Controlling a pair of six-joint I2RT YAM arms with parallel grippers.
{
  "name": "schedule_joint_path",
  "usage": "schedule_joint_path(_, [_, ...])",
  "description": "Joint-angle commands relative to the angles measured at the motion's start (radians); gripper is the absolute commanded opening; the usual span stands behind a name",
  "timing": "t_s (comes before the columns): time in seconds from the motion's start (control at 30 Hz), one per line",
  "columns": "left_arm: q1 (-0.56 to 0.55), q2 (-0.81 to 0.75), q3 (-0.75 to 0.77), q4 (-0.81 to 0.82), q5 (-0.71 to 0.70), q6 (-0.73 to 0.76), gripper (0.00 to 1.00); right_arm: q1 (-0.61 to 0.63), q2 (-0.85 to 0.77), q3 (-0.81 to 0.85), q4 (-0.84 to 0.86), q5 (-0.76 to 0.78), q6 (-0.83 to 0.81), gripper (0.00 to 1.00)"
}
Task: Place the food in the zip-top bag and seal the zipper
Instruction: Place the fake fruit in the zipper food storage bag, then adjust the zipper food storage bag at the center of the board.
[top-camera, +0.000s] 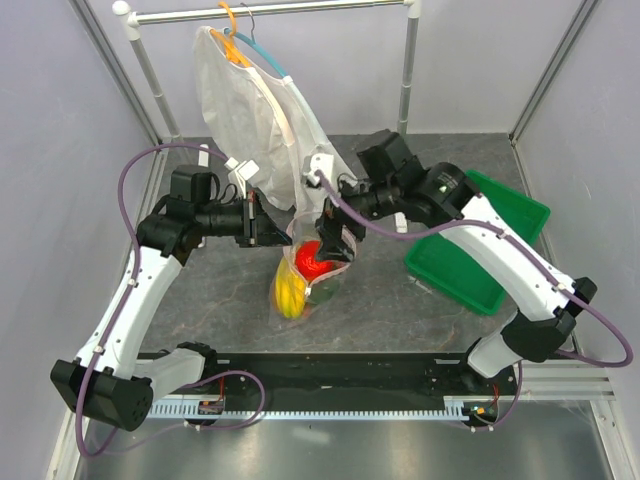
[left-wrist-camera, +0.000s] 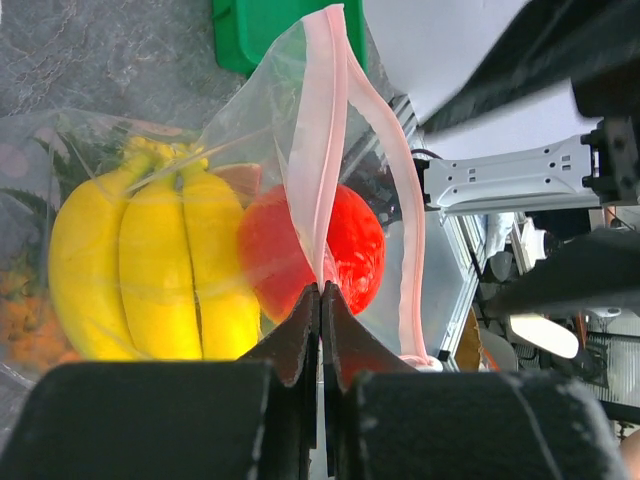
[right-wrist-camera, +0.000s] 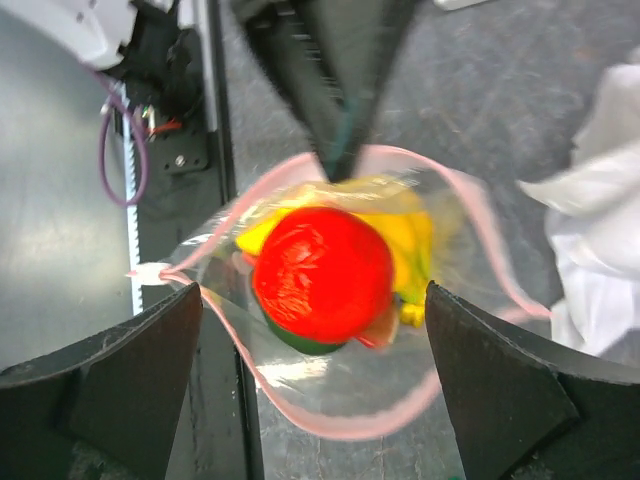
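The clear zip-top bag (top-camera: 318, 292) hangs above the table with its mouth open. Inside it are the yellow banana bunch (left-wrist-camera: 150, 270), the round red fruit, the orange pineapple (left-wrist-camera: 25, 320) and a small yellow piece (right-wrist-camera: 410, 315). My left gripper (left-wrist-camera: 322, 292) is shut on the pink zipper (left-wrist-camera: 325, 130) on one side of the mouth; it shows in the top view (top-camera: 272, 228). My right gripper (right-wrist-camera: 312, 290) is open wide over the bag's mouth, with the round red fruit below between its fingers (right-wrist-camera: 110, 370). In the top view it (top-camera: 330, 228) is over the bag's mouth.
A green tray (top-camera: 480, 245) lies on the table at the right, under my right arm. A white garment (top-camera: 255, 110) hangs on a hanger from a metal rail at the back, just behind both grippers. A black rail runs along the near edge.
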Motion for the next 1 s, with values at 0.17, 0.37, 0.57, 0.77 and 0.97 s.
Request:
schedule_joint_path(0.17, [0.011,-0.035,0.004,0.006,0.034,0.036,0.02,-0.273,-0.043,-0.109,0.006,0.008,0.175,0.84])
schedule_joint_path(0.37, [0.011,-0.044,0.005,0.007,0.031,0.038,0.02,-0.273,-0.053,-0.205,0.007,-0.120,0.204,0.69])
schedule_joint_path(0.57, [0.009,-0.050,0.002,-0.005,0.011,0.049,0.02,-0.270,-0.068,-0.224,0.003,-0.234,0.205,0.68])
schedule_joint_path(0.77, [0.011,-0.048,0.010,-0.010,0.006,0.052,0.02,-0.270,-0.091,-0.195,0.004,-0.294,0.227,0.75])
schedule_joint_path(0.97, [0.011,-0.042,0.013,-0.008,0.018,0.047,0.02,-0.225,-0.114,-0.290,0.001,-0.210,0.204,0.73])
